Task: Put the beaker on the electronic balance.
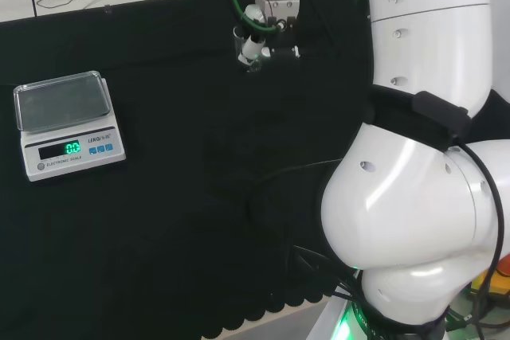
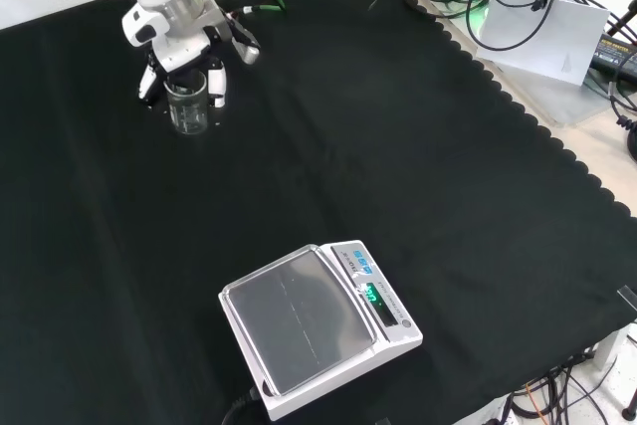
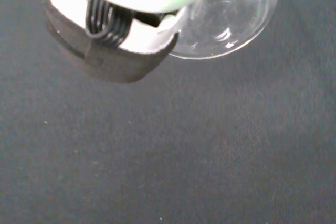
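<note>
Currently, in the head view, my hand (image 1: 261,33) sits at about 12 o'clock on the black cloth (image 1: 199,197), with the beaker (image 1: 243,47) at its fingers. The electronic balance (image 1: 68,121) stands well apart at 9 o'clock, its pan bare and its display lit. The clear glass is hard to separate from the hand here, and the arm (image 1: 422,157) takes up the 3 o'clock side.

In the front view, the hand (image 2: 184,37) is at 11 o'clock and the beaker (image 2: 188,105) stands upright just beneath it, between the fingers (image 2: 216,82), which hang down on either side of the glass. The fingers bracket the beaker, curled partway round it; I cannot tell whether every one touches the wall, or whether the base has left the cloth (image 2: 398,146). The balance (image 2: 317,330) lies at 6 o'clock, well apart.

In the wrist view, the beaker (image 3: 231,19) shows as a clear round rim beside a blurred white part of the hand (image 3: 126,3); a dark finger pad (image 3: 121,66) covers part of the rim.

Judged step: grasping, with transport not yet done. The next move calls for a straight lift, then travel to the pan, keeping the beaker upright.
</note>
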